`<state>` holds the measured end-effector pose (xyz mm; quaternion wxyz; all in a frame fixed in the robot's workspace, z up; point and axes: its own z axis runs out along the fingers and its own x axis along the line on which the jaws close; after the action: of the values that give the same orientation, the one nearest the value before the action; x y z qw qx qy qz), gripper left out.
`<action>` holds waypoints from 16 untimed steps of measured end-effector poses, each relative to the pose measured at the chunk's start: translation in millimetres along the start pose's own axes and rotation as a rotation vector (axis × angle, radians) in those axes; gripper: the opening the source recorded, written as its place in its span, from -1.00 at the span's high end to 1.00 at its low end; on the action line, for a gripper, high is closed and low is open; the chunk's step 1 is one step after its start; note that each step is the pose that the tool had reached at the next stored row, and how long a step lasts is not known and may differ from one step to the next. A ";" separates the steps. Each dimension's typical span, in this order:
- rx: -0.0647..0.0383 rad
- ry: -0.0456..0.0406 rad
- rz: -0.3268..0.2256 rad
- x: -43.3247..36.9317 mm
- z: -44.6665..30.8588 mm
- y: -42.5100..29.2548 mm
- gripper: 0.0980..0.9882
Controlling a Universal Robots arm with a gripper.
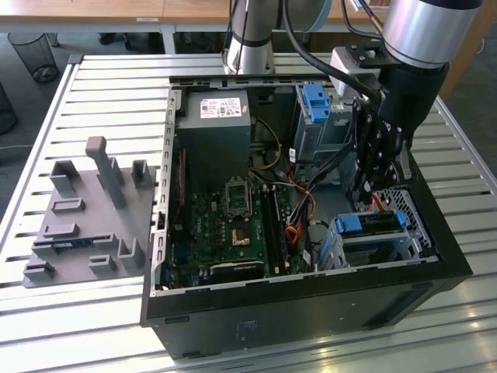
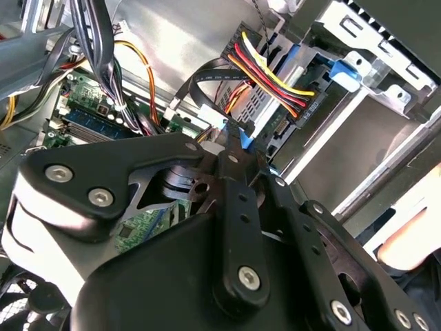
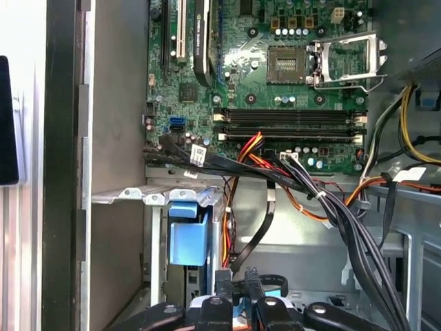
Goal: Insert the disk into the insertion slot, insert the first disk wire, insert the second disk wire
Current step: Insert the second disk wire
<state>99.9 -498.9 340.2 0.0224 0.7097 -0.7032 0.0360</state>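
Here one open computer case (image 1: 311,295) is seen lying on the slatted worktop (image 1: 101,101), and one arm with one pincer (image 1: 378,175) is reached down into it. Two drive cages are counted inside the case: a low silver perforated one, the insertion slot (image 1: 411,214), directly below the pincer, and a taller grey cage (image 1: 318,124) with a blue bracket, well beyond the pincer toward the back of the case. One disk (image 1: 371,224) in a blue carrier is seated in the insertion slot, just under the pincer; its long axis is laid flat, running across the case between the exterior view's left and right, with its blue front edge turned toward the motherboard (image 1: 233,225). In the second wrist view a flat connector with red, yellow and black wires (image 2: 275,83) is seen plugged at the end of the disk (image 2: 265,110), just past the pincer's tip. The pincer (image 2: 233,138) is drawn narrow, its fingers close together near a black cable (image 2: 207,76); whether anything is pinched cannot be told. One grey parts tray (image 1: 85,217) is set on the worktop, well apart from the pincer on the exterior view's left.
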 end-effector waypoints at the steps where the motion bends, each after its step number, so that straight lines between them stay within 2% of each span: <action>1: 0.000 0.0000 0.000 0.3 -3.3 -0.1 0.72; 3: 0.000 0.0003 0.000 0.6 -6.6 -0.1 0.72; 7: 0.000 0.0026 0.000 0.9 -7.1 -0.1 0.72; 16: 0.000 0.0020 0.000 0.7 -1.7 -0.6 0.72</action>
<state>100.4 -499.5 341.9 0.0231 0.7097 -0.7032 0.0367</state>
